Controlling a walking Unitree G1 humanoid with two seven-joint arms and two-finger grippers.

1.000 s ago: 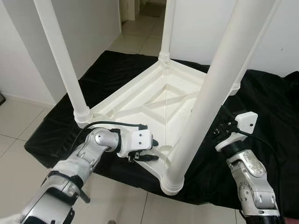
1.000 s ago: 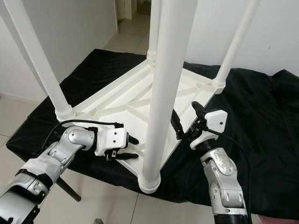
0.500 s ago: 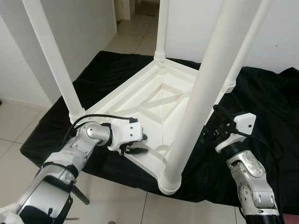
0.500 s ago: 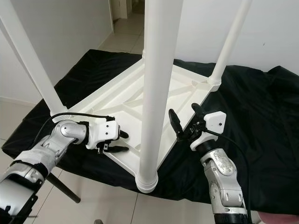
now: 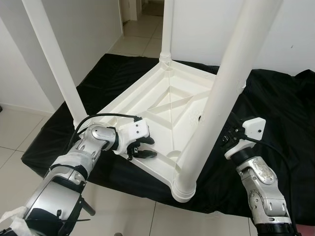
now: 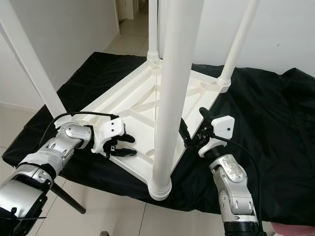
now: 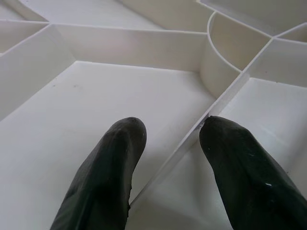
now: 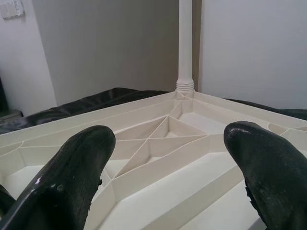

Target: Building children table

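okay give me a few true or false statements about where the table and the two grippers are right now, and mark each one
1. The white table lies upside down on a black cloth. True.
2. The left gripper is clamped round a table leg. False: its fingers are open at the underside's edge, either side of a thin rib.
3. The right gripper is open, at the table's other edge. True.
4. Only two legs are fitted. False: four legs stand up, including the near leg.
5. The floor is carpeted. False: it is pale tile.
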